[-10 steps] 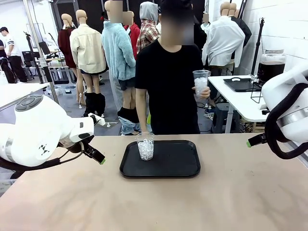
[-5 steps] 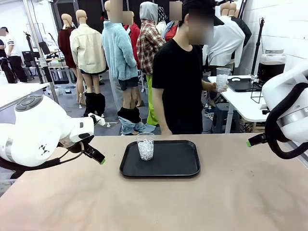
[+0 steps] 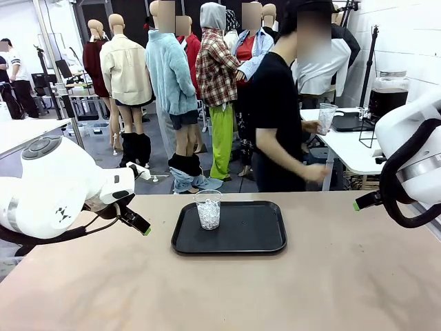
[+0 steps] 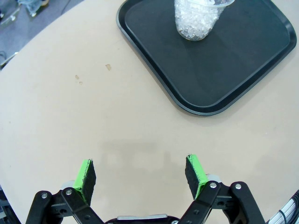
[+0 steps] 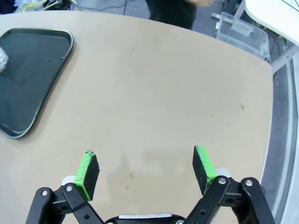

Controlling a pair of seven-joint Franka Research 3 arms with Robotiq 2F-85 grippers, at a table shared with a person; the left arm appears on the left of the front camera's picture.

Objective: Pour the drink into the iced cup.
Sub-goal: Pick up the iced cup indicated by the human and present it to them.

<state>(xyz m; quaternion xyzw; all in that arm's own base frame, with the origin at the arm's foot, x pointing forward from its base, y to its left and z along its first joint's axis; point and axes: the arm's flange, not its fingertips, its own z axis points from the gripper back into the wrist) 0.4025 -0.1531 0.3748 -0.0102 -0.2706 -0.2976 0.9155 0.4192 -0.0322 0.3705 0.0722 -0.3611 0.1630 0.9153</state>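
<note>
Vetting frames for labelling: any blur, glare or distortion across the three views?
Front view: even light, iced cup on the tray sharp; the person's hand is motion-smeared. Left wrist view: sharp, no glare, wide-angle bows the table edge; cup cropped at the top. Right wrist view: same bowing, faint soft shadows low on the table.

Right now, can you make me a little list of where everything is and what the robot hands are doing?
tray: black, middle of table
iced cup: on tray's left side, ice, no drink
person: turned to side table, holding another clear cup
drink: dark, in glass jar on side table
left gripper: open, empty, above bare table
right gripper: open, empty, above bare table
</note>
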